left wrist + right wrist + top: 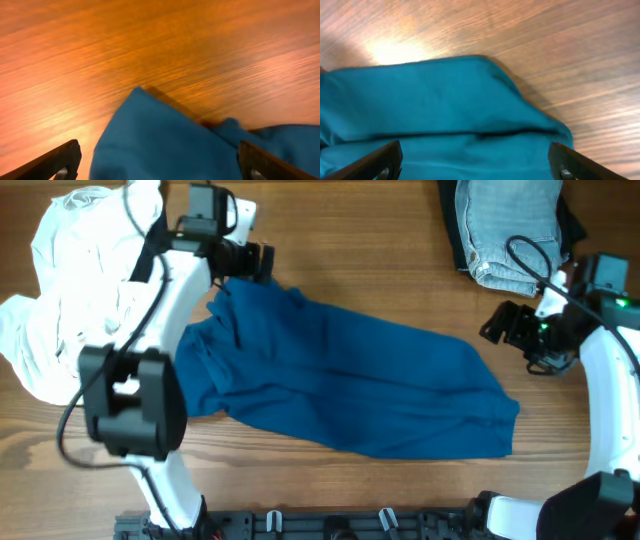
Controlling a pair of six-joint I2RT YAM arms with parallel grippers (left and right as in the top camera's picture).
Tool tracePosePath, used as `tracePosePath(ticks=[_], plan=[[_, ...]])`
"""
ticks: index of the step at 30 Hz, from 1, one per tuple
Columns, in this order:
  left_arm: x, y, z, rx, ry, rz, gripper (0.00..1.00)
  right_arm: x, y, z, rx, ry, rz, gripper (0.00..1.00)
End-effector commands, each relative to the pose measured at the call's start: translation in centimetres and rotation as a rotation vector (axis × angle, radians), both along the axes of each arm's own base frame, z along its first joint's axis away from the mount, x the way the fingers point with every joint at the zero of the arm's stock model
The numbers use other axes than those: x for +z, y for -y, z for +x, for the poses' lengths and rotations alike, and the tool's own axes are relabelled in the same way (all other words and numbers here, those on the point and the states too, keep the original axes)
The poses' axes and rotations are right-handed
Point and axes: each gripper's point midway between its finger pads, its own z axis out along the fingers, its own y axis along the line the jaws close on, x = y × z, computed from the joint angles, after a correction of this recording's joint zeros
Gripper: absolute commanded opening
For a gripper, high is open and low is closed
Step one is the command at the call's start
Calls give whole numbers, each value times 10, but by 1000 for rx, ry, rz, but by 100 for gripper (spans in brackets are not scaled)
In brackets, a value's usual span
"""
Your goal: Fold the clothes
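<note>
A large dark-blue shirt (340,385) of the clothes lies spread in a crumpled band across the middle of the table. My left gripper (254,260) hangs over its upper-left end. In the left wrist view the left gripper (159,156) is open wide, with blue cloth (160,140) below the gap and clear of both fingers. My right gripper (498,326) hovers by the shirt's upper-right edge. Seen from the right wrist, the right gripper (476,154) is also open above the blue fabric (450,105), gripping nothing.
A rumpled white garment (70,290) is heaped at the far left, partly under the left arm. A folded pale-blue garment (510,230) rests on a black one (572,220) at the back right. Bare wooden table (360,250) shows behind the shirt.
</note>
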Motion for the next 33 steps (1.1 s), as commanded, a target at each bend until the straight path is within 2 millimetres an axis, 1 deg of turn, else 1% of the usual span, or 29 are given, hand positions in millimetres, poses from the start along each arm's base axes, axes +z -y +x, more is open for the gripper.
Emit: tracePosePath(ticks=[1,5,10,12,14,18,20,21,22,23,26,27,28,33], plan=[[-20,6,12,-89,20,31,100,4,-5,11,43,32,-9,94],[-32,8,21,-91,38,30,100,4,-5,15,48,48,-14,94],[-61,6,18,-111,-12,52,100,5,-5,16,49,54,-15,93],[-67,7,18,-111,-23,52,100,5,-5,17,49,55,-16,93],[-73,7,17,-112,-33,53,96,5,-5,18,48,60,-17,93],[-76,7,15,-113,-46,55,76,6,-4,20,45,70,-18,93],[-76,7,15,-113,-45,54,68,6,-4,21,45,74,-19,92],[-76,7,15,-113,-45,54,66,7,-4,22,45,77,-20,92],[-76,7,15,-113,-47,54,61,7,-4,23,46,82,-17,91],[-77,7,15,-113,-49,54,53,7,-4,24,46,86,-18,89],[-76,7,15,-110,-45,52,15,8,-4,26,47,99,-18,87],[-75,7,17,-109,-38,52,6,9,-4,27,48,101,-16,87],[-74,7,18,-108,-31,50,4,9,-5,27,50,104,-11,86],[-63,7,38,-51,50,16,4,10,-15,34,80,131,1,81]])
